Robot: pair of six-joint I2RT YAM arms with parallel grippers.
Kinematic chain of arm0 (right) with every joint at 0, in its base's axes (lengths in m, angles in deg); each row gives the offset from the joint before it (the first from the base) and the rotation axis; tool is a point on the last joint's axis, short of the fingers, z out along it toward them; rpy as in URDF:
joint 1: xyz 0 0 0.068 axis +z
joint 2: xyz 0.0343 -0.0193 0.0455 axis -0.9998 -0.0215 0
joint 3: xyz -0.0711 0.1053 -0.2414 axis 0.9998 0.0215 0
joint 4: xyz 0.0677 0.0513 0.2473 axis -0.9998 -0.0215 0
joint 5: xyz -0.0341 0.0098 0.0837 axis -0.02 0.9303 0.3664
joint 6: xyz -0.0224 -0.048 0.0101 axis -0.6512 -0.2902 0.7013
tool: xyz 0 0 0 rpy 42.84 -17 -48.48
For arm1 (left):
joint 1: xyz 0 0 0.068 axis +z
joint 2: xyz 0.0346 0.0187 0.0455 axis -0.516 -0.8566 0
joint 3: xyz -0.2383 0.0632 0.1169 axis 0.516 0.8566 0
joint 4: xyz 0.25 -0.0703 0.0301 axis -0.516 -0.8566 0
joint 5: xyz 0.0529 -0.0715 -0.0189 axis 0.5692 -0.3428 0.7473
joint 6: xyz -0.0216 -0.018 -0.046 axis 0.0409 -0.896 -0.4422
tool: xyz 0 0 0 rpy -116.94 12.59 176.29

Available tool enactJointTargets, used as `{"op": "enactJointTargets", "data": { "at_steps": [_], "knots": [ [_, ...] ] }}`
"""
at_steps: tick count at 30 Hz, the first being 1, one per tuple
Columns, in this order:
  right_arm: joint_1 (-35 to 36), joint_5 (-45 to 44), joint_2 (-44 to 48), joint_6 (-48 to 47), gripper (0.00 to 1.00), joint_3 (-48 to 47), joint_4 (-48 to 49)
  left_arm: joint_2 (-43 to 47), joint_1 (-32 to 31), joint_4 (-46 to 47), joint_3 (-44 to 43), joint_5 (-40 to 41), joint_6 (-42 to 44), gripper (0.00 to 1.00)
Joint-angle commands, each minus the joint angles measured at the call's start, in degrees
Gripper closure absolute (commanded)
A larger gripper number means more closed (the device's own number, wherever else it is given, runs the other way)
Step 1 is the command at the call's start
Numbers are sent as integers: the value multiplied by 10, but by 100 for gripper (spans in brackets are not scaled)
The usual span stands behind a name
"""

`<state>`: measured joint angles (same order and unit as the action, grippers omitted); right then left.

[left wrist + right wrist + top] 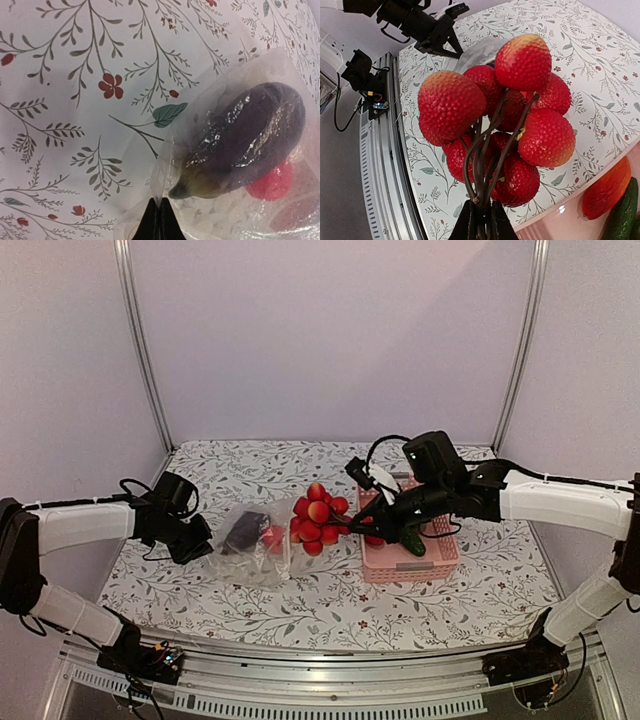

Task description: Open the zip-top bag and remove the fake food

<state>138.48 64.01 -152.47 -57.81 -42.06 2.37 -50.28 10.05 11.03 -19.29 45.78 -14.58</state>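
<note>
Left of the pink basket (440, 565), near but not touching it, flat on the floral tablecloth (330, 615): the zip-top bag (255, 565), clear and crinkled. Inside it, 1 dark purple eggplant (245, 530), glossy, and on the side toward the basket, 1 red piece (272, 537) against the eggplant.

At the bag edge farthest from the basket: the left gripper (158, 217), fingertips pressed together, pinching a fold of the plastic.

Between bag and basket, just off the basket's left rim: the red berry cluster (320, 518), out of the bag. Held by its brown stems (480, 175) in the right gripper (480, 222), fingers clamped tight around them.

Inside the basket, 1 green cucumber (413, 542) and just beside it 1 orange-red piece (605, 187).

Zip open or closed: impossible to tell.
</note>
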Motion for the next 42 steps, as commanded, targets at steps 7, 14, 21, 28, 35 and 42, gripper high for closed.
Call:
{"op": "enactJointTargets", "data": {
  "at_steps": [7,14,21,28,35,42],
  "knots": [
    [-115,-7,63,14,100,-12,-1,-14,11,-8,-20,-6,16,100],
    [-201,-45,39,36,100,-17,20,-17,12,-6,-22,-8,14,100],
    [-251,-19,12,42,100,16,30,-28,13,-6,-34,-11,18,100],
    [-252,14,-24,47,100,65,57,-39,13,-3,-39,-20,22,100],
    [-252,25,-60,68,84,71,67,-43,13,-1,-39,-23,24,100],
    [-253,12,-43,62,53,65,48,-43,12,9,-37,-36,19,100]
  ]
}}
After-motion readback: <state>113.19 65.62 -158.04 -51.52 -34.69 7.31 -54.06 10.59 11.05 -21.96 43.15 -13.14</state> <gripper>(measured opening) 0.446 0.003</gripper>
